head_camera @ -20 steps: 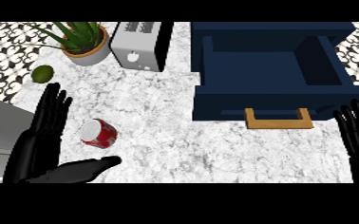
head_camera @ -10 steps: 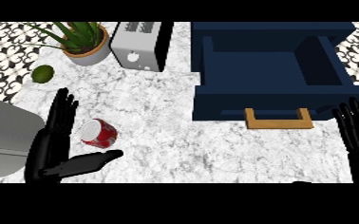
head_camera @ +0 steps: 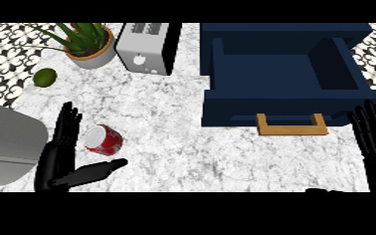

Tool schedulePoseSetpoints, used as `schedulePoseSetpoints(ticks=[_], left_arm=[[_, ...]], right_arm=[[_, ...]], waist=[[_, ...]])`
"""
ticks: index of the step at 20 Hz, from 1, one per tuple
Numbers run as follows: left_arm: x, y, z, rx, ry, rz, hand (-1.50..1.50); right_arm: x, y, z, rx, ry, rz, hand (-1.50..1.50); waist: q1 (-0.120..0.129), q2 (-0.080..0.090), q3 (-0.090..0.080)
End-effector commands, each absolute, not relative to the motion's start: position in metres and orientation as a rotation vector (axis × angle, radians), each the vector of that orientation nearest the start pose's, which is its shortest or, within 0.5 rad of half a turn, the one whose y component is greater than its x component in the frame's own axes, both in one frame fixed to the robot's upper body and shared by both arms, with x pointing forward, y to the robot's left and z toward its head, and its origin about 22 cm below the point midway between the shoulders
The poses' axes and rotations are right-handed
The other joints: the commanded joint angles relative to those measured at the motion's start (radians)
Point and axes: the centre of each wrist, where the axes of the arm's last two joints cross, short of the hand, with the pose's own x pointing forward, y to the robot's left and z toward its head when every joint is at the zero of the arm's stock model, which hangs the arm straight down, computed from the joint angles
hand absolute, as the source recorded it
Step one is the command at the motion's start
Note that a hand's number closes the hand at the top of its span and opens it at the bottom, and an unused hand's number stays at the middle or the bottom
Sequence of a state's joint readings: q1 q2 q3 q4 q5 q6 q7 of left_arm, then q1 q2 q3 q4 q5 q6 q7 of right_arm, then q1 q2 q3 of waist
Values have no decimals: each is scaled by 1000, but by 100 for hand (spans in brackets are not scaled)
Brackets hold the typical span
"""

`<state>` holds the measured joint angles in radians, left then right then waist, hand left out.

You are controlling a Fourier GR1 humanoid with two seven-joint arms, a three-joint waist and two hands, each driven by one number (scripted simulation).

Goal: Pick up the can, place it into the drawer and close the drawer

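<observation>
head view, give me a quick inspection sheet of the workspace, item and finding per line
surface: white marble counter, patterned tile at the far corners
job's things: red can lying tilted on the counter; blue drawer pulled open, nothing seen inside, wooden handle toward the robot
clutter: toaster, potted plant, lime, all at the far left
hands: left hand open beside the can, fingers on its left and thumb below it, not closed on it; right hand open, resting at the right edge
cables: nothing seen
surroundings: grey object at the left edge
</observation>
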<state>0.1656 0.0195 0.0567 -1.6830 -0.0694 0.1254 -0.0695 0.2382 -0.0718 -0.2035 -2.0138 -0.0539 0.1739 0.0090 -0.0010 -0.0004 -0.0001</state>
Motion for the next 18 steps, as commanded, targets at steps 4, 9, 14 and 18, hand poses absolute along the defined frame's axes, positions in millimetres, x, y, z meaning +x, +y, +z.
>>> schedulePoseSetpoints(ticks=[4, 9, 14, 18], left_arm=[[197, 282, -35, 288, -1556, 114, -150], [194, 318, -39, 303, -1570, 115, -150], [189, 308, -63, 304, -1544, 103, -150], [201, 309, -68, 298, -1537, 115, -150]], right_arm=[[165, -311, 88, -176, -1777, -5, -150], [154, -306, 72, -166, -1793, -2, -150], [167, -282, 70, -166, -1798, 12, -150], [160, -297, 70, -186, -1802, 11, -150]], waist=[[-1, 0, 0], [-2, 0, 0], [0, 0, 0], [-2, 0, 0]])
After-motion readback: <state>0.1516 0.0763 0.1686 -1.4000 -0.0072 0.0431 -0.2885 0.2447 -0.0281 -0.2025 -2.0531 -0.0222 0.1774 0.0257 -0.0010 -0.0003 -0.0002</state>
